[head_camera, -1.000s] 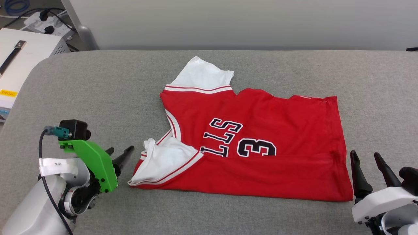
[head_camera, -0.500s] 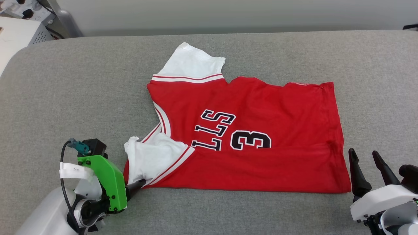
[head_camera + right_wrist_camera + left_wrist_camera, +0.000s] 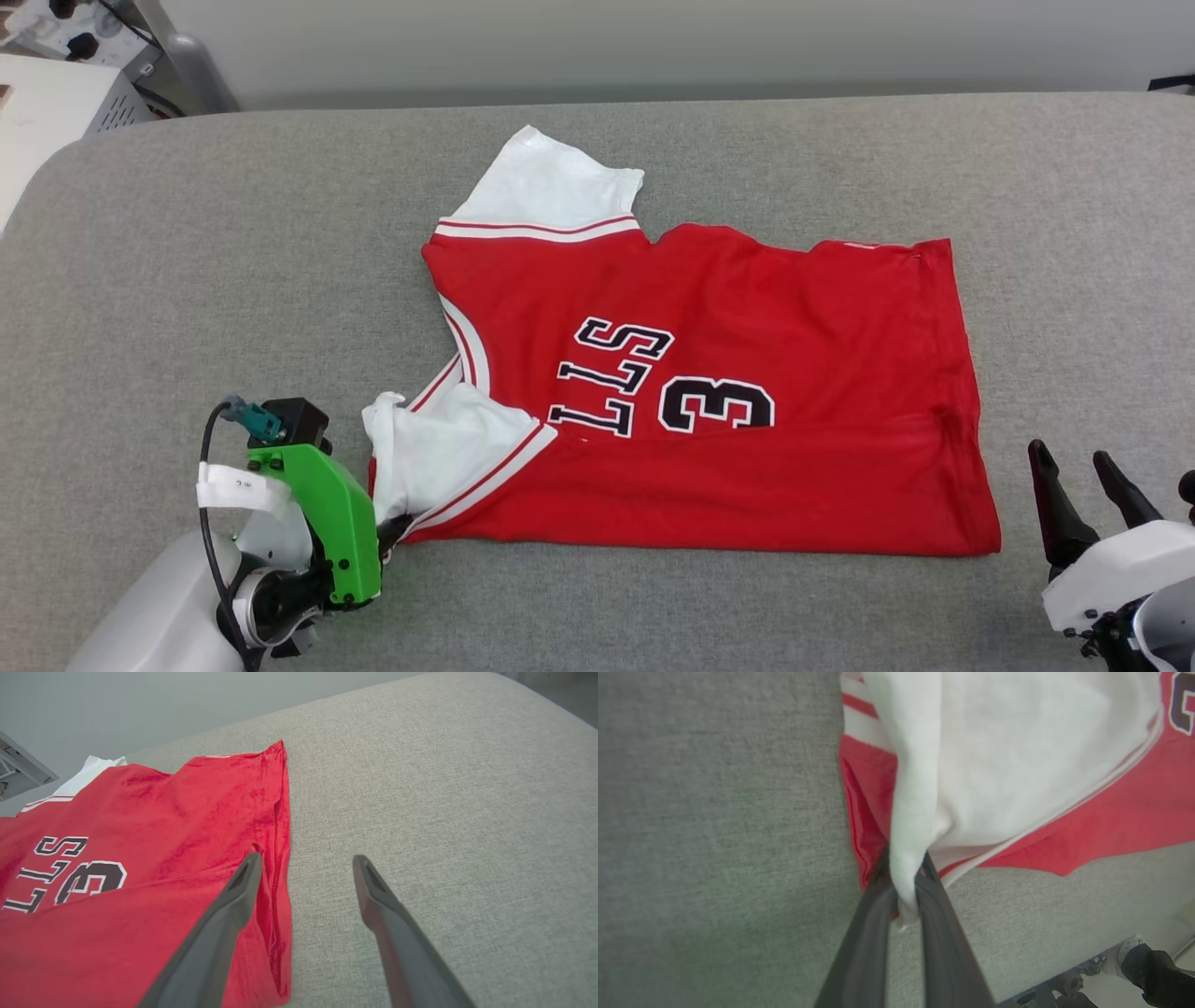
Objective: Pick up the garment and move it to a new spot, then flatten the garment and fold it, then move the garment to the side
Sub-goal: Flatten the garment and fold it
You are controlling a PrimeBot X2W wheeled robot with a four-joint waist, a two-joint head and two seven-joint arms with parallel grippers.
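Note:
The garment (image 3: pixel 747 308), a red jersey with white sleeves and a black-and-white print, lies spread sideways on the grey padded table (image 3: pixel 233 243). Its near white sleeve (image 3: pixel 439 448) is folded over the red body. My left gripper (image 3: pixel 397 527) sits at the garment's near left corner, shut on the edge of that sleeve. In the left wrist view the white fabric (image 3: pixel 1017 765) is pinched between the two dark fingers of the left gripper (image 3: pixel 904 858). My right gripper (image 3: pixel 1070 455) stands open just off the hem's near right corner. Its left finger (image 3: pixel 224 914) hangs just right of the red hem (image 3: pixel 275 826), and the right gripper (image 3: pixel 307 857) holds nothing.
A white box (image 3: pixel 51 121) and a power strip (image 3: pixel 56 23) stand beyond the table's rounded far left corner, next to a grey post (image 3: pixel 191 70). Bare grey fabric stretches left of the garment and to its right (image 3: pixel 444 788). The table top runs on past the left gripper.
The left gripper moved right to the garment's near left corner and shut on the white sleeve's edge, bunching it slightly. The head camera shifted. The right gripper stayed open.

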